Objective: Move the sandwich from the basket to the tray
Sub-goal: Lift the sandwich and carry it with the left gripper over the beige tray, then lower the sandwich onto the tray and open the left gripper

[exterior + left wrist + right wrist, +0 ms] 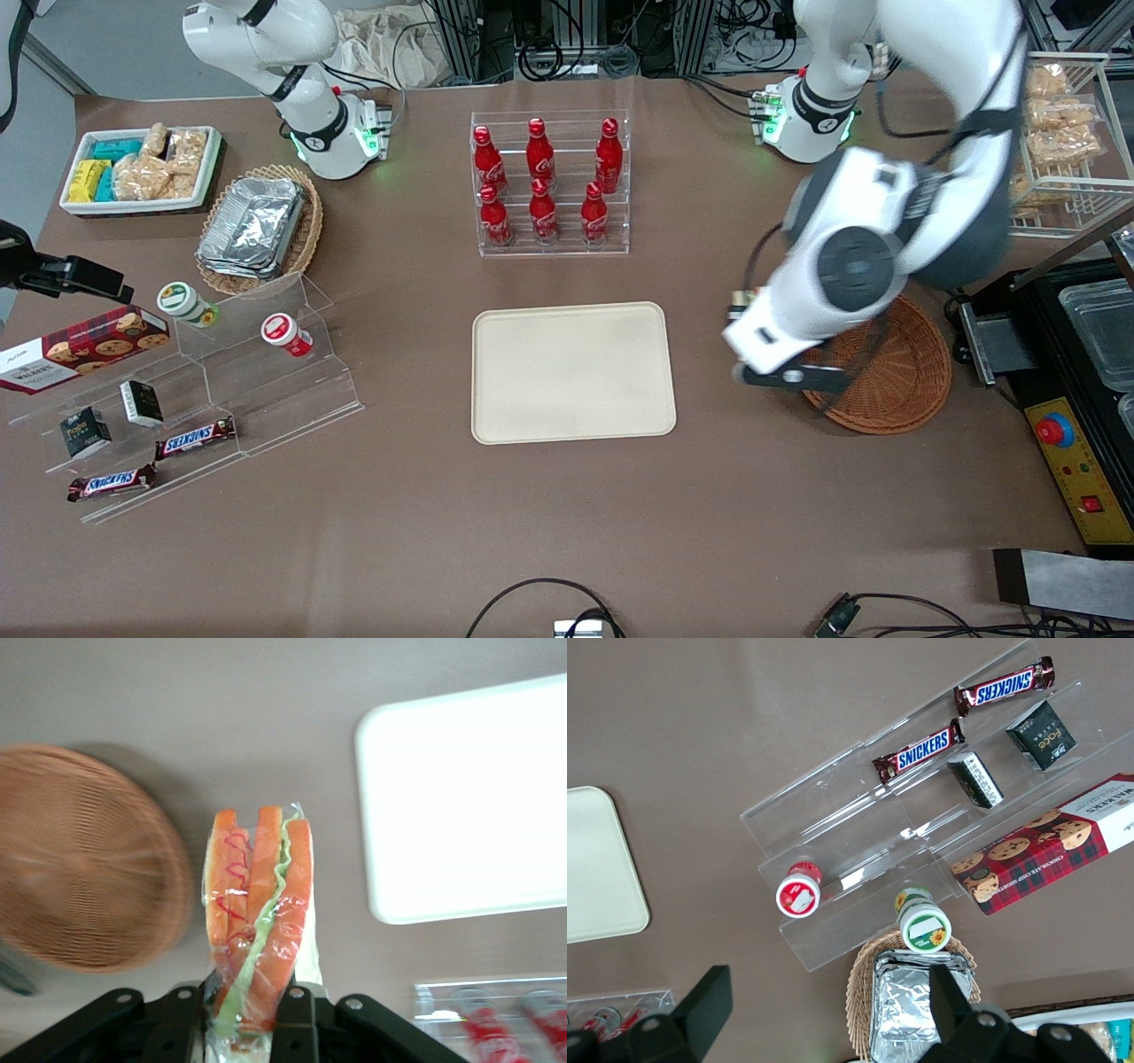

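Observation:
My gripper (241, 1003) is shut on the sandwich (259, 904), a plastic-wrapped wedge with orange and green filling that sticks out past the fingers (297, 1010). In the left wrist view it hangs over bare table, between the round reddish-brown basket (80, 859) and the cream tray (469, 797). From the front, the gripper (784, 377) is at the rim of the basket (904, 381) nearest the tray (571, 372). There the arm hides the sandwich. The basket looks empty.
A clear rack of red cola bottles (549, 182) stands farther from the front camera than the tray. A black machine with a red button (1063, 425) sits beside the basket. Toward the parked arm's end are an acrylic snack stand (195, 399) and an oval basket of foil trays (257, 226).

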